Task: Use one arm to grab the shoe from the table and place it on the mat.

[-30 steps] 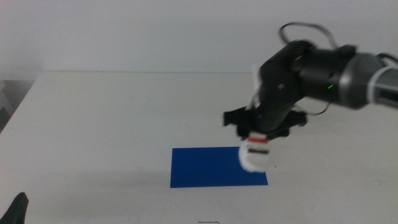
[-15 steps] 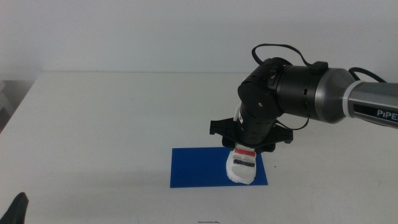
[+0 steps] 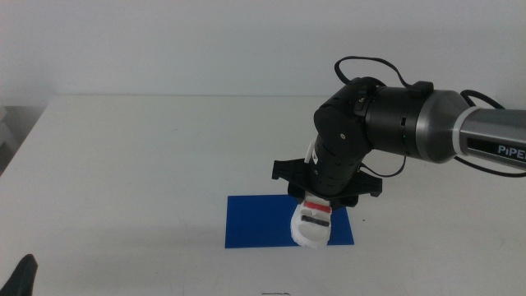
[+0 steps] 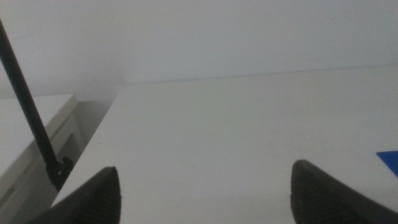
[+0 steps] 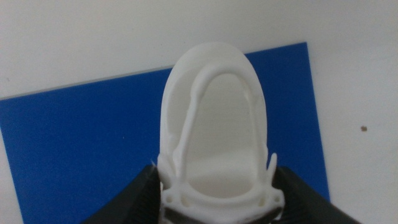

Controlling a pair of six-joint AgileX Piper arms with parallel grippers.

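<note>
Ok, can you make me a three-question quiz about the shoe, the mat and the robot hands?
1. Where is the shoe?
A. over the mat
B. at the table's far left edge
C. off the table

2. What colour is the mat?
A. green
B. dark blue
C. yellow

3. What is the right gripper doing?
A. hanging open with nothing in it
B. shut on the shoe
C. holding the mat

Answers: 1 A, blue shows around the shoe in both views; 2 B, solid dark blue; 3 B, dark jaws clamp its sides. The left gripper waits open.
</note>
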